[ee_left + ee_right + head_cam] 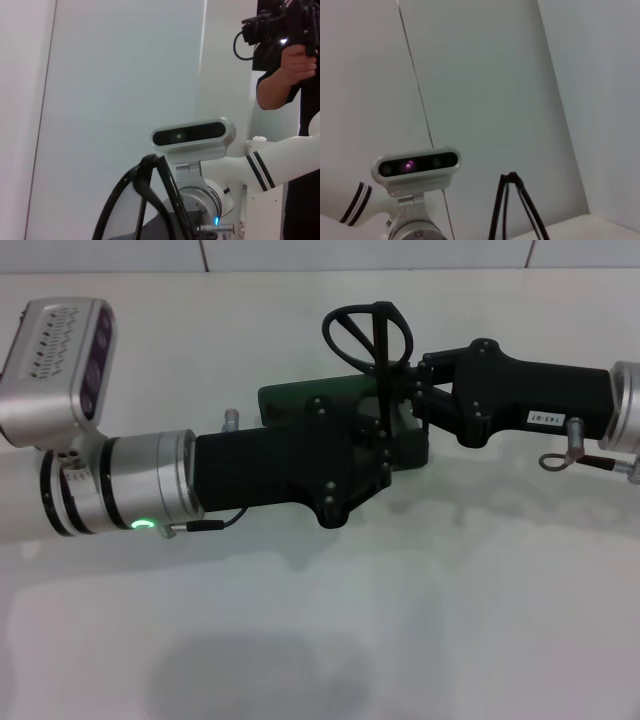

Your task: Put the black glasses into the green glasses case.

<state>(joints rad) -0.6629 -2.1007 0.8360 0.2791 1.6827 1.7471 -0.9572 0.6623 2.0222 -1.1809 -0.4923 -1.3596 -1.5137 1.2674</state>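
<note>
Black glasses (367,332) stand up above the green glasses case (300,400) on the desk (320,640), where the left end effector (385,455) meets the right end effector (415,390). Can't tell either grip. Best bet: lower slowly, lenses flat.

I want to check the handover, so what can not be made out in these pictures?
- Head view: the green glasses case is mostly hidden under the left gripper.
- Head view: which gripper holds the black glasses is unclear where both bodies meet; the right gripper overlaps there.
- Both wrist views: the glasses are cut off by the bottom edge; the case is not in view.
</note>
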